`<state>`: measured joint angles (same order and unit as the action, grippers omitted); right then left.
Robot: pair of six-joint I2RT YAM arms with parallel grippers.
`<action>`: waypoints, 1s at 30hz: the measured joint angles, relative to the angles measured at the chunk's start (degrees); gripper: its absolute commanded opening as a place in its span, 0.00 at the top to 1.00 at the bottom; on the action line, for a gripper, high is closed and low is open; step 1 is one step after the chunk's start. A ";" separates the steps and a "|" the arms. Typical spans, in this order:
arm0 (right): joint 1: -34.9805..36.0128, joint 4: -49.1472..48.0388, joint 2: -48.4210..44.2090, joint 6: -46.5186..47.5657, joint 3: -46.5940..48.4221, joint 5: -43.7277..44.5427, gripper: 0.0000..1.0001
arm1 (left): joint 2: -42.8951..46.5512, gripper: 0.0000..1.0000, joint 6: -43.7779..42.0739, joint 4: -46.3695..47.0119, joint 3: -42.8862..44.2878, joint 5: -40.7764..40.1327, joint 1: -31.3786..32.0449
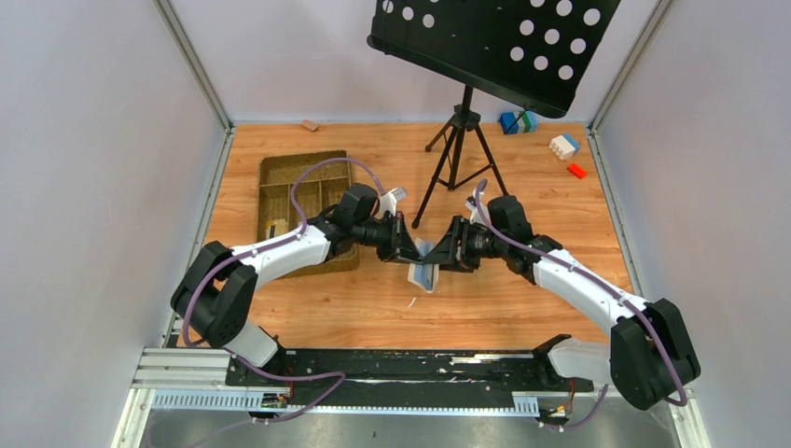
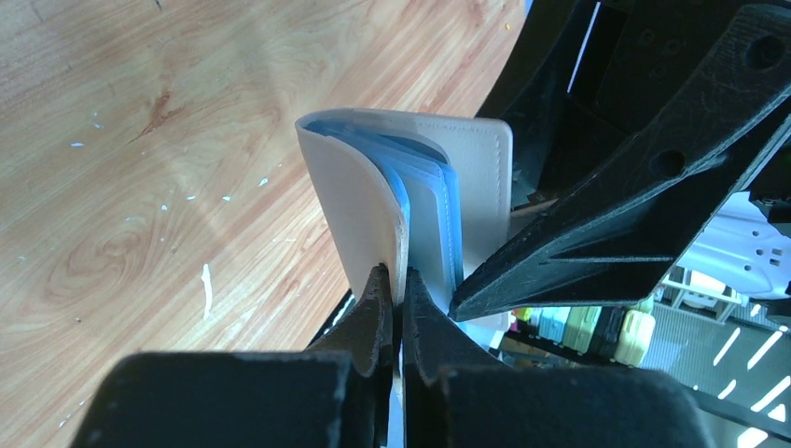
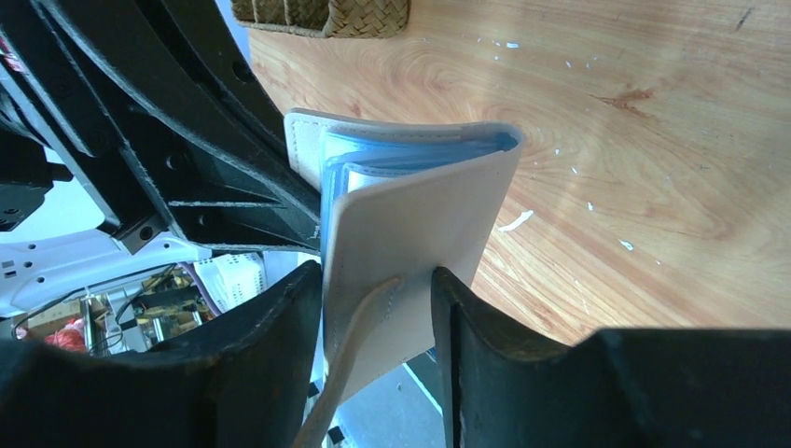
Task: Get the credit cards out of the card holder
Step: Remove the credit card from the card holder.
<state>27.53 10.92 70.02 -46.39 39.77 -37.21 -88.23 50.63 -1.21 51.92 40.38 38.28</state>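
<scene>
Working on the opening-up step here, nothing pulled out yet. Holding the card holder (image 1: 424,275) between both arms over the middle of the wooden table (image 1: 522,308), covers fanned apart like a half-open book. Pinching one cream cover with the left gripper (image 2: 395,275), jaws pressed tight together on that flap's edge. Straddling the other cover with the right gripper (image 3: 376,275), jaws spread to either side of the flap carrying the little closure tab (image 3: 359,336); hard to say about any real bite there. Showing only light blue sleeves (image 2: 424,173) inside, no credit cards peeking out in any view, so probably sitting deep in those pockets. Guessing at the next move: getting that second cover properly clamped, spreading the holder wider, then freeing one pincer for reaching into a sleeve and sliding a card out by its edge. Probably fiddly too, dealing with thin slick plastic in snug pockets and a floppy holder. Sitting off to the left and not involved: the woven compartment tray (image 1: 264,201).
</scene>
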 measured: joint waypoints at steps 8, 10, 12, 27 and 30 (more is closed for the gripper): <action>-0.02 2.93 -1.31 0.74 0.13 1.79 0.82 | 0.00 1.00 0.70 0.87 -0.57 -0.50 0.39; -0.39 3.96 -2.49 0.83 0.11 2.64 0.94 | 0.00 1.00 0.94 1.07 -1.09 -0.94 0.37; -0.98 5.33 -3.04 1.16 0.11 3.54 1.00 | 0.00 1.00 1.16 1.40 -1.55 -1.29 0.37; -2.25 10.29 2.32 4.33 -2.19 8.48 0.99 | -13.18 0.99 -4.31 0.35 1.49 -4.81 4.13; -2.14 10.12 3.76 5.35 -2.19 8.74 0.80 | -15.85 0.99 -7.32 -2.56 4.57 -6.54 5.31</action>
<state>25.39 21.04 73.78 -41.04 37.58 -28.47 -104.07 43.31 -3.77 56.49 33.85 43.59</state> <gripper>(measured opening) 0.051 0.017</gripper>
